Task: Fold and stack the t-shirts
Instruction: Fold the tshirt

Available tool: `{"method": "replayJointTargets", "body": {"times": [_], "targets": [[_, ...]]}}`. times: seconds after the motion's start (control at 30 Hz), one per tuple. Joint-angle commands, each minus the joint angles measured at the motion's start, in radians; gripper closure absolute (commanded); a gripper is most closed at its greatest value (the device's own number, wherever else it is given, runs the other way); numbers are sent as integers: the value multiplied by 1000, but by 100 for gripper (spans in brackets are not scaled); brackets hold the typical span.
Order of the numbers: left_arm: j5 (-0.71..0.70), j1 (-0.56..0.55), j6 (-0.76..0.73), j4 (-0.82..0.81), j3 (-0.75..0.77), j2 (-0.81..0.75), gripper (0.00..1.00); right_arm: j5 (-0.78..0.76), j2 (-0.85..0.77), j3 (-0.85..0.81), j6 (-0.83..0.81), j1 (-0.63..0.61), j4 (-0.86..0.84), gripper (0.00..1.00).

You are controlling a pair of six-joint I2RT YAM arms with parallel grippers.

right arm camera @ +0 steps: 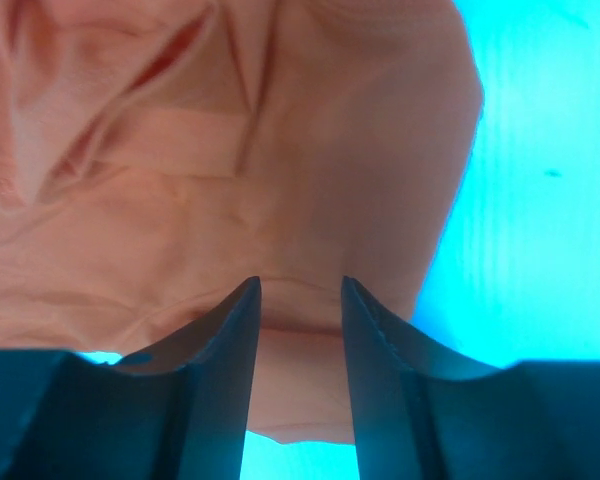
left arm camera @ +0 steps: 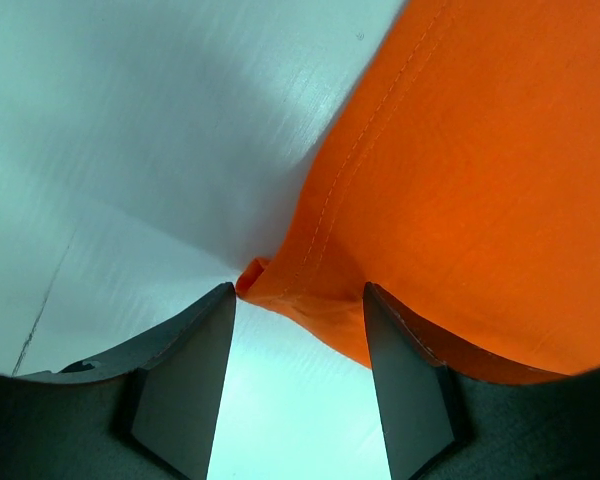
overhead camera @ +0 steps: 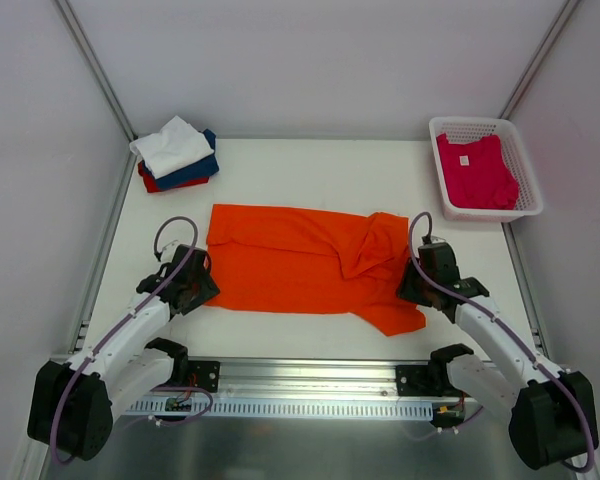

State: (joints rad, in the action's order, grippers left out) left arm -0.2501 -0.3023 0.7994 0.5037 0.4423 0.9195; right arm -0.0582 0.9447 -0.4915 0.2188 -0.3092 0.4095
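Across the middle of the table (overhead camera: 310, 170) lies the orange shirt (overhead camera: 290, 265), flat at its left, bunched at its right. The left gripper (left arm camera: 300, 300) straddles the near-left hem corner, jaws apart, probably to pinch it. The right gripper (right arm camera: 300, 290) stands parted over the rumpled edge, holding nothing.

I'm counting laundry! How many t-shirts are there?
5: orange shirt spread centrally, pink shirt in the basket, white, navy and red shirts stacked far left. Others may hide underneath.
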Motion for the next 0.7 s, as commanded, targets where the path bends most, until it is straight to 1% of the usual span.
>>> {"method": "replayJointTargets", "body": {"times": [0.0, 0.03, 0.1, 0.17, 0.27, 0.33, 0.37, 0.43, 0.5, 0.6, 0.67], "targets": [[-32, -17, 49, 29, -10, -25, 46, -43, -73, 28, 40, 5, 55, 58], [-31, -18, 50, 29, -11, -25, 46, -42, -107, 31, 57, 5, 87, 58], [-34, -21, 58, 29, -17, -25, 46, -92, -147, 36, 124, 5, 124, 58], [-44, -23, 60, 27, -20, -25, 46, -120, -214, 54, 158, 4, 155, 57], [-52, -24, 63, 27, -20, -25, 46, -152, -274, 54, 198, 4, 190, 57], [-55, -27, 67, 25, -20, -19, 46, -172, -274, 35, 205, 2, 228, 56], [-57, -29, 66, 24, -17, -12, 46, -187, -261, -4, 206, 4, 253, 55], [-55, -31, 69, 22, -19, -5, 47, -222, -245, -50, 197, 4, 349, 53], [-54, -31, 73, 16, -20, -2, 47, -210, -244, -96, 189, 2, 386, 53], [-57, -32, 72, 6, -25, -1, 47, -195, -273, -110, 206, 2, 457, 53], [-55, -32, 67, 2, -19, 8, 47, -175, -285, -105, 235, -7, 466, 53]]}}
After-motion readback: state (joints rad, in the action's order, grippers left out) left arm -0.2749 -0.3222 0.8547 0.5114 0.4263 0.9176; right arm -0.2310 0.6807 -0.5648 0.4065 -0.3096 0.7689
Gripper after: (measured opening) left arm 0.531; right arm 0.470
